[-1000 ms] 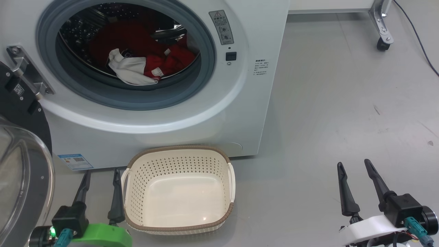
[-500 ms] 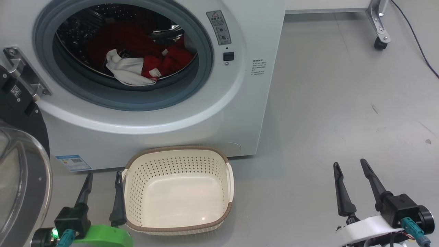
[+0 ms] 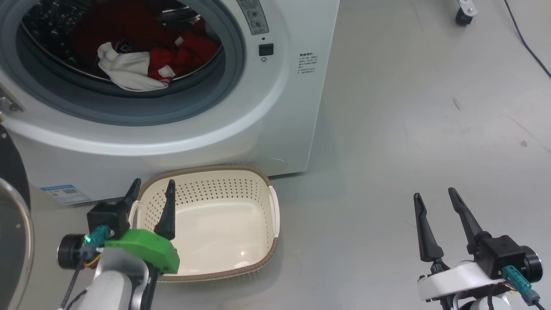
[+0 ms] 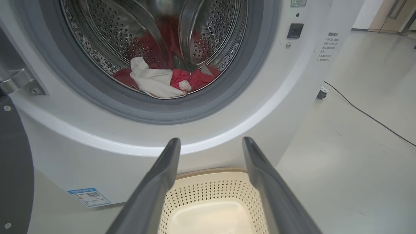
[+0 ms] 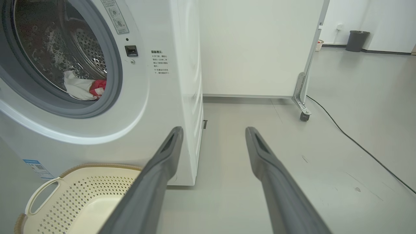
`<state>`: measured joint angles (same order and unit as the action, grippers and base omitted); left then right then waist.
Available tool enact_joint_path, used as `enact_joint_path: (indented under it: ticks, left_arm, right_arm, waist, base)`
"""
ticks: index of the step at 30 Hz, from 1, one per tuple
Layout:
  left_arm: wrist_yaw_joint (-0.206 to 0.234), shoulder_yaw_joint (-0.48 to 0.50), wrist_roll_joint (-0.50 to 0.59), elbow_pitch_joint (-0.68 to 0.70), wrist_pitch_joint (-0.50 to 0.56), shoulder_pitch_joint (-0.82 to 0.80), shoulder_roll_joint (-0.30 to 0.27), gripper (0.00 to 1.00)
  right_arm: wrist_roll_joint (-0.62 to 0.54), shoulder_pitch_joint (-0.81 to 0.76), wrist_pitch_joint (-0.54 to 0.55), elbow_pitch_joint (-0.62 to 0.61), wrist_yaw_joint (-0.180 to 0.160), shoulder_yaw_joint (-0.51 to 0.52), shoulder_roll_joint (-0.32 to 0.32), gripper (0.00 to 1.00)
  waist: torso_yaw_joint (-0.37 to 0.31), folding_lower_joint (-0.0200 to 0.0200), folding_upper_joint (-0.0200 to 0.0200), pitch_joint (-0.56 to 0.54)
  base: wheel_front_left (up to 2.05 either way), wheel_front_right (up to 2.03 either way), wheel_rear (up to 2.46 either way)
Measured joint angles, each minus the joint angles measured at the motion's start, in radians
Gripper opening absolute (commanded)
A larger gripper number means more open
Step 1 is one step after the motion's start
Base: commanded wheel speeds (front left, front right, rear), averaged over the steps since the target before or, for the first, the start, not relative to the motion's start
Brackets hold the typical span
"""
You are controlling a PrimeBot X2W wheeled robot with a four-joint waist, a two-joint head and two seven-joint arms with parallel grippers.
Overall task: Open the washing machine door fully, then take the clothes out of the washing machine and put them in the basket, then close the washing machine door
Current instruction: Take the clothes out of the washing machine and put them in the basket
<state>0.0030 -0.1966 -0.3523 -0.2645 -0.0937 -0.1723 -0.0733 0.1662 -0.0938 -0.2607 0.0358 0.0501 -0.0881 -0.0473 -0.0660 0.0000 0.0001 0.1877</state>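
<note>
The washing machine [image 3: 275, 107] stands with its mouth uncovered. The washing machine door [image 3: 10, 168] hangs swung out at the far left. The clothes [image 3: 129, 69], red pieces with a white one on top, lie in the drum at its front lip. On the floor before the machine sits the basket [image 3: 258, 176], nothing in it. My left gripper [image 3: 153, 184] is open above the basket's left rim, fingers pointing toward the drum. In the left wrist view the left gripper [image 4: 211, 140] points below the clothes [image 4: 156, 81]. My right gripper [image 3: 434, 193] is open over bare floor, far right of the basket.
A castor [image 3: 462, 17] of a wheeled partition stands at the back right, with a black cable [image 3: 529, 47] running across the floor beside it. A dark bin [image 5: 357, 40] stands far off by the wall. Grey floor stretches right of the machine.
The head camera has swung, sliding the whole picture left and up. My left gripper has moved right, from beside the basket to over its left rim. The right gripper holds still.
</note>
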Motion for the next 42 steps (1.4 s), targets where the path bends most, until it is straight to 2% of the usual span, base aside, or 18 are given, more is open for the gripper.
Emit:
enact_joint_path:
  ticks: [9, 25, 29, 42]
  left_arm:
    - [-0.008, 0.034, -0.027, -0.093, 0.115, -0.199, -0.019, 1.0]
    - [-0.036, 0.09, -0.044, -0.165, 0.331, -0.565, -0.152, 1.0]
    - [-0.042, 0.1, -0.042, -0.172, 0.368, -0.648, -0.197, 1.0]
    - [-0.062, 0.126, -0.042, -0.208, 0.48, -0.874, -0.291, 1.0]
  right_arm:
    - [0.016, 0.049, 0.0, -0.02, 0.0, -0.014, 0.002, 1.0]
    - [0.072, 0.159, 0.0, -0.052, 0.002, -0.033, 0.006, 1.0]
    - [0.09, 0.189, 0.0, -0.053, 0.002, -0.042, 0.007, 1.0]
    - [0.152, 0.259, 0.0, -0.039, 0.0, -0.095, 0.007, 1.0]
  waist:
    - [-0.05, 0.0, 0.0, 0.092]
    - [-0.152, 0.0001, 0.0, 0.293]
    - [-0.177, 0.0001, 0.0, 0.345]
    - [-0.267, 0.0002, 0.0, 0.483]
  base:
    - [0.0, 0.0, 0.0]
    - [0.0, 0.0, 0.0]
    - [0.0, 0.0, 0.0]
    - [0.0, 0.0, 0.0]
